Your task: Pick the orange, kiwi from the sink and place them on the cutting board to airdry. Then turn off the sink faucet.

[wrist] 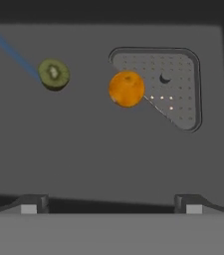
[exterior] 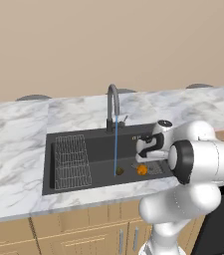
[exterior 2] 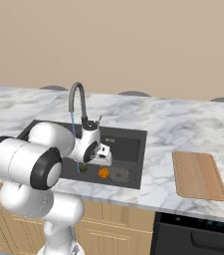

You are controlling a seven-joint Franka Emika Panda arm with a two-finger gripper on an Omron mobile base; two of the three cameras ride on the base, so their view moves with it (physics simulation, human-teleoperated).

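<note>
Round orange (wrist: 127,89) on the dark sink (wrist: 83,144) floor overlapping the drain plate (wrist: 179,84), cut face of kiwi (wrist: 54,74) upward, tool (wrist: 111,204) wide apart, marbled tabletop (exterior 2: 156,129), beige wall (exterior 2: 133,45)

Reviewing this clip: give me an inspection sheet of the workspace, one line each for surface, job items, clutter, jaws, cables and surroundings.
Surface: white-grey marbled countertop around a dark sink.
Job items: orange on the sink floor, at the edge of the perforated drain plate; cut-faced kiwi beside the blue water stream; faucet running; wooden cutting board right of the sink, no fruit on it.
Clutter: wire rack in the sink's left part.
Jaws: wide open, nothing between them.
Cables: nothing seen.
Surroundings: wooden cabinets below the counter, beige wall behind.
</note>
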